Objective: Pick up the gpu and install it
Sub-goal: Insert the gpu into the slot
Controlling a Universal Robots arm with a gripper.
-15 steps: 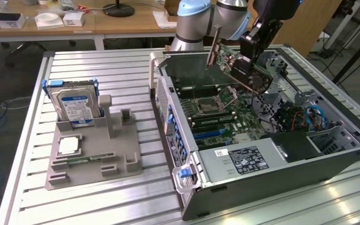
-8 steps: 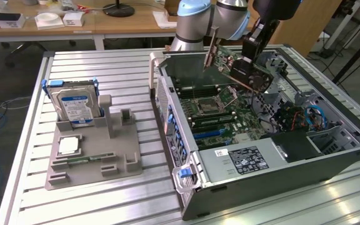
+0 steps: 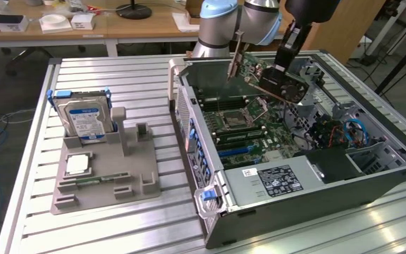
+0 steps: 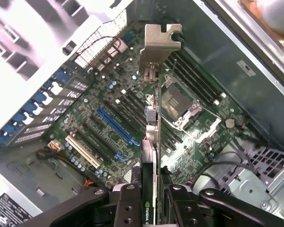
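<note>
My gripper (image 3: 282,67) is shut on the gpu (image 3: 270,79), a green card with a black cooler and a silver bracket. It hangs tilted in the air above the open computer case (image 3: 372,180), over the motherboard (image 3: 249,129). In the wrist view the gpu (image 4: 153,132) runs edge-on away from my fingers (image 4: 128,198), its silver bracket (image 4: 159,42) at the far end. Below it lie the motherboard (image 4: 213,142), the blue expansion slot (image 4: 114,125) and the CPU socket (image 4: 179,101). The card touches no slot.
A grey fixture tray (image 3: 108,180) stands on the slatted table at the exterior view's left, holding a silver hard drive with blue label (image 3: 83,119) and a small memory stick (image 3: 93,180). The case walls and drive cage (image 3: 344,132) ring the motherboard.
</note>
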